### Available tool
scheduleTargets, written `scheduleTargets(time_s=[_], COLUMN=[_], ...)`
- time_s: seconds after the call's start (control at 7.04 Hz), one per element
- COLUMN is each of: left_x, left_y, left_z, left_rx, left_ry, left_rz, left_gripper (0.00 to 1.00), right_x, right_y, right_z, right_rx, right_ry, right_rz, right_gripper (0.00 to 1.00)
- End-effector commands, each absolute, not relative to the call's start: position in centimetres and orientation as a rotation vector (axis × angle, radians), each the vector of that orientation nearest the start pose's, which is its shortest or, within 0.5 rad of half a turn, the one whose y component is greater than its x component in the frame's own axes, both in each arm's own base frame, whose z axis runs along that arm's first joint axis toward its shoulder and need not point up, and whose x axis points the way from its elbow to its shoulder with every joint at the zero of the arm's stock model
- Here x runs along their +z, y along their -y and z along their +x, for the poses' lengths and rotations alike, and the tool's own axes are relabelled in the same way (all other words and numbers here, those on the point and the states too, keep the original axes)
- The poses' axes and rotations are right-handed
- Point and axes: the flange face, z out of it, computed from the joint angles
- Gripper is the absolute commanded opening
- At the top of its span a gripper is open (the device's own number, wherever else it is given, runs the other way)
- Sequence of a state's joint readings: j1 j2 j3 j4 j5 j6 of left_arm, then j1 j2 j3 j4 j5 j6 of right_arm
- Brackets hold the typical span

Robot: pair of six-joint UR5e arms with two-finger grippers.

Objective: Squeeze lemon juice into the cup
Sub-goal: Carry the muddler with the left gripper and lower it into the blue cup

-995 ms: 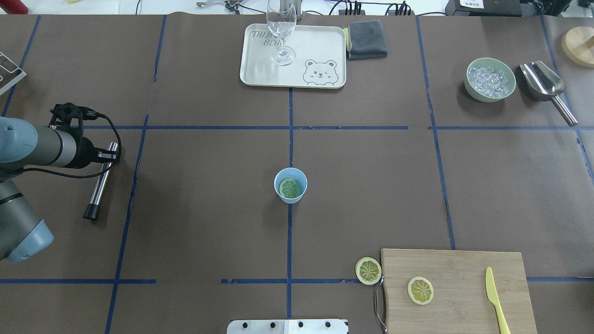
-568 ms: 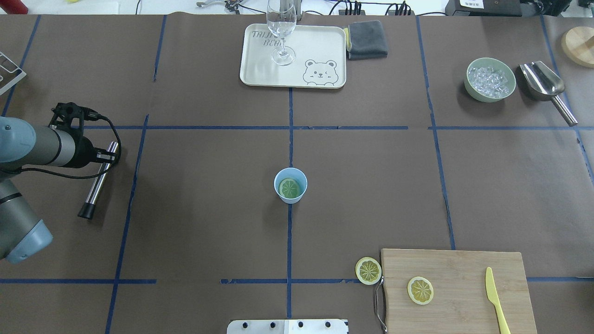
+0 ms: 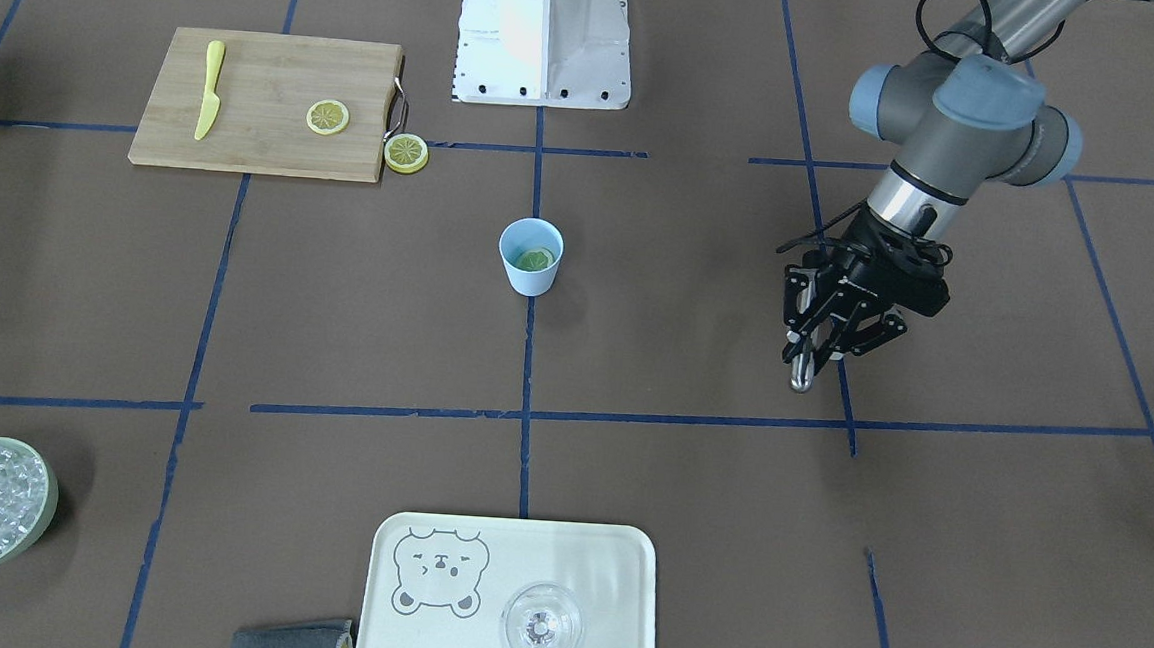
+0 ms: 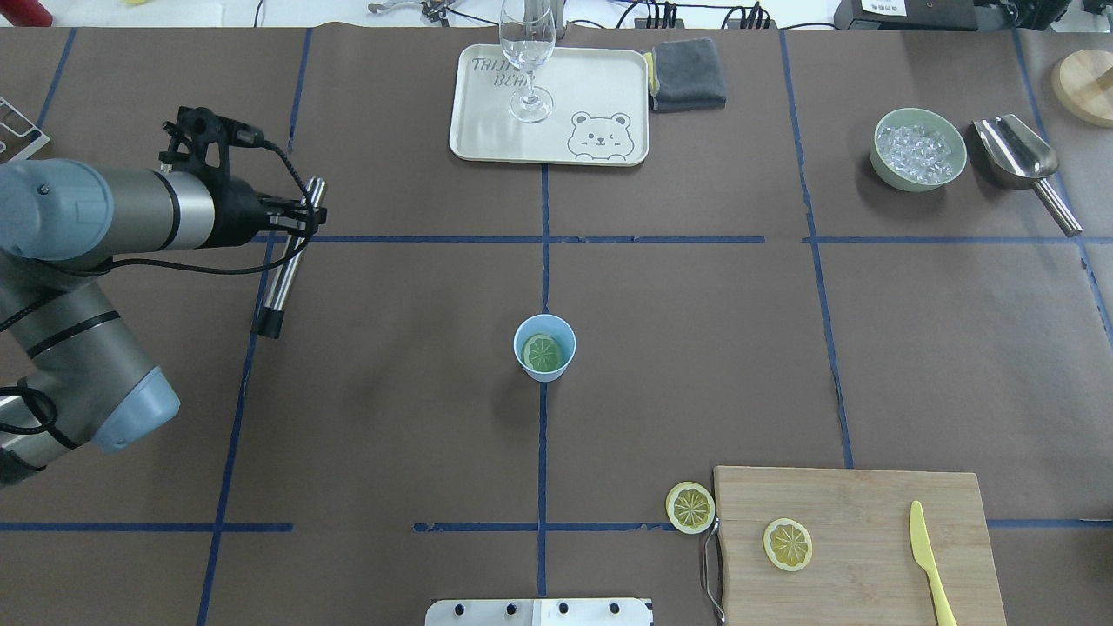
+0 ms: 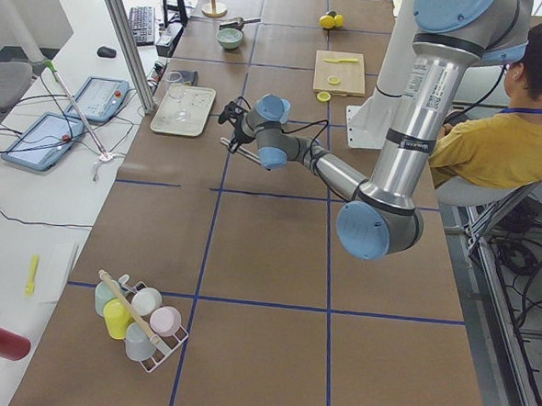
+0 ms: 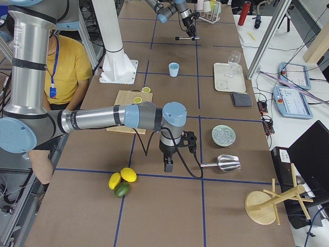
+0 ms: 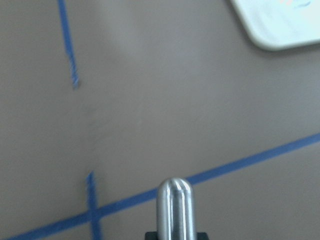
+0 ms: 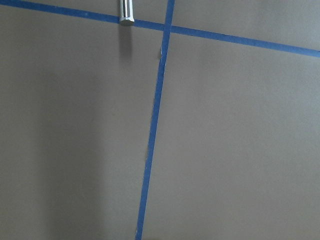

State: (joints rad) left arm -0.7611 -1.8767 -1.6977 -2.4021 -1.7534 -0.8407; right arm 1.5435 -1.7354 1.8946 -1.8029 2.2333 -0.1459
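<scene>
The light-blue cup [image 4: 544, 348] stands at the table's middle, also in the front view [image 3: 530, 254]. A lemon slice [image 4: 543, 353] lies flat inside it. Two more lemon slices lie near the front right: one [image 4: 690, 507] on the table beside the board, one [image 4: 788, 544] on the board. My left gripper [image 4: 300, 217] is shut on a metal rod [image 4: 285, 274] and holds it well to the left of the cup, above the table [image 3: 816, 344]. My right gripper [image 6: 168, 165] shows only in the right side view, near the scoop; I cannot tell its state.
A wooden cutting board [image 4: 869, 504] with a yellow knife [image 4: 929, 565] lies at the front right. A cream tray [image 4: 600, 87] with a wine glass [image 4: 528, 61] and a grey cloth [image 4: 689, 74] sit at the back. A green bowl of ice [image 4: 920, 149] and a metal scoop [image 4: 1026, 161] are back right.
My left arm has swung further from the robot and toward the middle, carrying the metal rod with it. The cup and lemon slices have not moved.
</scene>
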Motion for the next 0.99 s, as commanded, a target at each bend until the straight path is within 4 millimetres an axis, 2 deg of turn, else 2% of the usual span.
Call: scheduleTargets(time_s=[0.0, 0.14, 0.28, 0.43, 0.57, 0.71, 0.85], left_x=[28.9, 25.5, 22.3, 19.9, 18.6, 17.2, 17.2], left_y=[48.9, 45.5, 42.8, 42.2, 41.7, 41.7, 41.8], left_z=[37.1, 41.6, 45.0, 45.7, 45.7, 45.5, 47.4], left_rx=[0.095, 0.073, 0.056, 0.045, 0.073, 0.095, 0.026], left_ry=[-1.175, -1.269, -1.327, -1.373, -1.413, -1.414, -1.376], left_rz=[0.908, 1.008, 1.065, 1.097, 1.171, 1.323, 1.36], left_gripper=[0.0, 0.0, 0.0, 0.0, 0.0, 0.0, 0.0], right_x=[60.6, 60.6, 60.6, 60.7, 60.6, 60.7, 60.7], right_y=[41.3, 41.3, 41.3, 41.3, 41.3, 41.3, 41.3], right_z=[6.1, 6.1, 6.1, 6.1, 6.1, 6.1, 6.1], right_rx=[-0.14, -0.139, -0.139, -0.138, -0.139, -0.138, -0.14], right_ry=[0.668, 0.668, 0.668, 0.668, 0.668, 0.668, 0.668], right_rz=[-0.034, -0.033, -0.033, -0.035, -0.033, -0.035, -0.035], right_gripper=[1.0, 1.0, 1.0, 1.0, 1.0, 1.0, 1.0])
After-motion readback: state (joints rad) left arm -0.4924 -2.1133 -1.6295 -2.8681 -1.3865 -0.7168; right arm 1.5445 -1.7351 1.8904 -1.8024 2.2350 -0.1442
